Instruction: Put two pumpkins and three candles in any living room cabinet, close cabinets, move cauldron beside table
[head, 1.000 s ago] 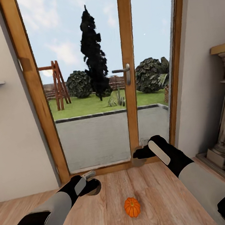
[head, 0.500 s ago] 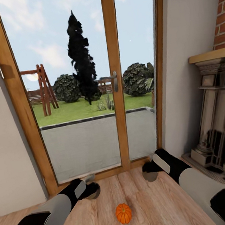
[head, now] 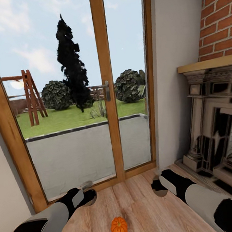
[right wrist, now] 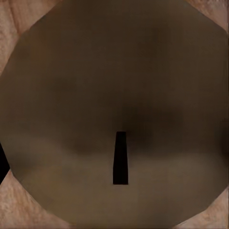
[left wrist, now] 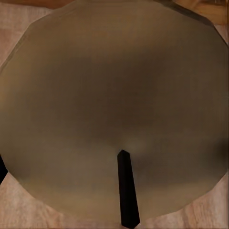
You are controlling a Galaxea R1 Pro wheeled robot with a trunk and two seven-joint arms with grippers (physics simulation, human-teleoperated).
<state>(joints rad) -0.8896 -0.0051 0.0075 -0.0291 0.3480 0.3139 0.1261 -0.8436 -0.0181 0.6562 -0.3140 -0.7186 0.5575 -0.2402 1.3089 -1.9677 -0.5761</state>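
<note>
The left claw (head: 90, 196) hovers over the light wooden plank floor (head: 142, 207); its opening cannot be determined. The small bright-orange ribbed pumpkin (head: 119, 227) sits on the floor between both arms, closer to the robot than either claw, slightly nearer the left. The right claw (head: 158, 188) state is likewise indeterminate.

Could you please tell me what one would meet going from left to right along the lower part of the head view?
Left gripper → pumpkin on the wooden floor → right gripper → fireplace.
</note>
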